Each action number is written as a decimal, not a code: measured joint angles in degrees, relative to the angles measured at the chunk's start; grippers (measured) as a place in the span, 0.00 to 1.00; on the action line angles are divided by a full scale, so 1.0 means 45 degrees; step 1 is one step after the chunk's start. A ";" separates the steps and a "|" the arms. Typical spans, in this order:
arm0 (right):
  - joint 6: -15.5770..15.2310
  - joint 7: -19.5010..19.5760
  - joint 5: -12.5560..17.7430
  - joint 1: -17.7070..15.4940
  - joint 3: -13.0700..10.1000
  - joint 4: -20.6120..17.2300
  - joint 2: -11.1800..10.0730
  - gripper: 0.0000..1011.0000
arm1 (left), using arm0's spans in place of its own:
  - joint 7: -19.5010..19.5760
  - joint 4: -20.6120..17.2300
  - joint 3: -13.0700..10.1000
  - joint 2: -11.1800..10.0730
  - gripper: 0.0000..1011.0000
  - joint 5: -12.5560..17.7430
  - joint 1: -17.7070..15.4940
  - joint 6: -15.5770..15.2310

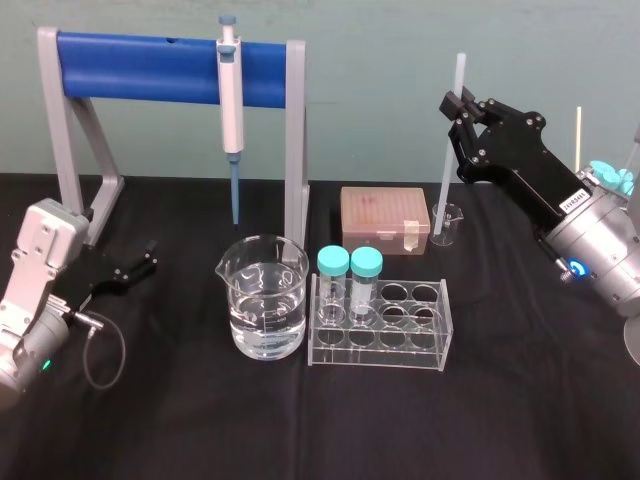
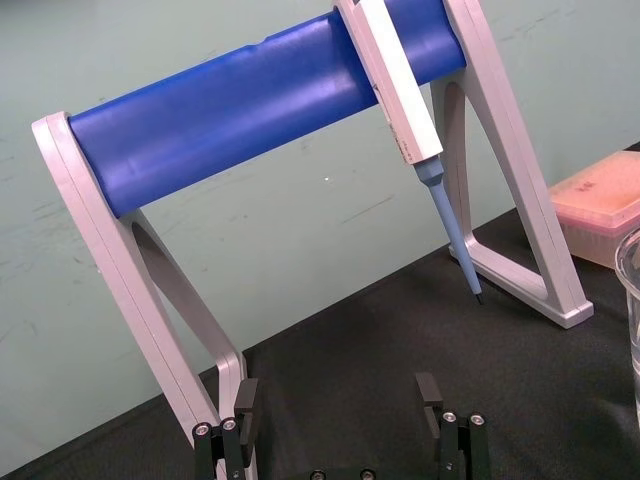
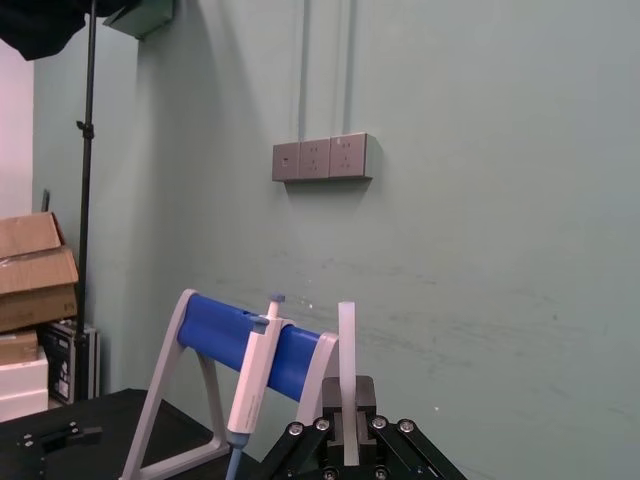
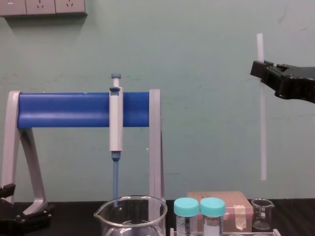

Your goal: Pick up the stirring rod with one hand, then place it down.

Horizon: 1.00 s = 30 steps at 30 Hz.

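Black right gripper point(image 1: 458, 105), upper right of the head view, has its fingers clamped on the thin white translucent stirring rod point(image 4: 263, 128), upright above a small glass beaker point(image 4: 262, 214); judged best lowered straight, slowly, kept vertical; black left gripper point(image 1: 140, 262) rests lower left, fingers spread, empty.

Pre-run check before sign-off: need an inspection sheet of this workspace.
Surface: black tablecloth, flat.
Job's things: stirring rod upright, off the table, lower end above the small beaker.
Clutter: pipette hanging on the blue stand; large beaker of clear liquid; tube rack with two teal-capped tubes; pink tip box.
Grippers: right claw shut on the rod, high up; left claw open, low by the stand's left leg.
Cables: one loop at the left wrist.
Surroundings: green wall, sockets, cardboard boxes.
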<state>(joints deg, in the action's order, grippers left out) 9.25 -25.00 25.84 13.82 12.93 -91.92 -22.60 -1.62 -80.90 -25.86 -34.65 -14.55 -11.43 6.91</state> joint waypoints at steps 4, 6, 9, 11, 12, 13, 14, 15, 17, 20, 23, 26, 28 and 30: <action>0.0000 0.0001 0.0005 -0.0006 0.0001 -0.0032 -0.0012 0.07 | 0.0000 0.0000 0.0000 0.0000 0.99 0.0000 0.0000 -0.0001; -0.0008 0.0000 0.0018 -0.0014 0.0001 -0.0048 -0.0023 0.07 | 0.0000 0.0000 -0.0001 0.0000 0.99 0.0000 0.0000 0.0000; -0.0016 -0.0005 0.0045 -0.0019 -0.0008 -0.0062 -0.0044 0.07 | 0.0000 0.0000 -0.0001 0.0000 0.99 0.0000 0.0000 -0.0001; -0.0016 -0.0011 0.0050 -0.0021 -0.0011 -0.0065 -0.0050 0.07 | 0.0000 0.0000 0.0000 0.0000 0.99 0.0000 0.0001 0.0000; -0.0015 -0.0017 0.0056 -0.0028 -0.0014 -0.0071 -0.0058 0.07 | 0.0000 0.0000 -0.0001 0.0000 0.99 0.0000 0.0000 -0.0001; -0.0015 -0.0017 0.0056 -0.0028 -0.0014 -0.0071 -0.0058 0.07 | 0.0000 0.0000 -0.0001 0.0000 0.99 0.0000 0.0001 0.0000; -0.0014 -0.0021 0.0062 -0.0041 -0.0016 -0.0090 -0.0064 0.07 | 0.0000 0.0000 -0.0001 0.0000 0.99 0.0000 0.0001 0.0000; -0.0014 -0.0021 0.0065 -0.0046 -0.0017 -0.0096 -0.0067 0.07 | 0.0000 0.0000 -0.0001 0.0000 0.99 0.0000 0.0000 0.0000; -0.0011 -0.0023 0.0074 -0.0054 -0.0020 -0.0107 -0.0073 0.07 | 0.0000 0.0000 0.0000 0.0000 0.99 0.0000 0.0000 0.0000; -0.0013 -0.0025 0.0090 -0.0076 -0.0025 -0.0149 -0.0086 0.07 | 0.0000 0.0000 -0.0001 0.0000 0.99 0.0000 0.0000 0.0000; -0.0019 -0.0025 0.0090 -0.0085 -0.0023 -0.0181 -0.0088 0.07 | 0.0000 0.0000 -0.0001 0.0000 0.99 0.0000 0.0000 0.0000; -0.0020 -0.0021 0.0088 -0.0106 -0.0018 -0.0196 -0.0093 0.07 | 0.0000 0.0000 -0.0001 0.0000 0.99 0.0000 0.0001 0.0000; -0.0018 -0.0019 0.0087 -0.0125 -0.0015 -0.0210 -0.0094 0.07 | 0.0000 0.0000 0.0000 0.0000 0.99 -0.0001 0.0001 0.0000; -0.0016 -0.0018 0.0084 -0.0132 -0.0013 -0.0217 -0.0097 0.07 | 0.0000 0.0000 0.0000 0.0000 0.99 0.0001 0.0000 -0.0001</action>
<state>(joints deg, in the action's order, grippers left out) 9.18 -25.08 26.22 13.22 12.87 -92.89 -23.03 -1.62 -80.90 -25.86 -34.65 -14.54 -11.43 6.91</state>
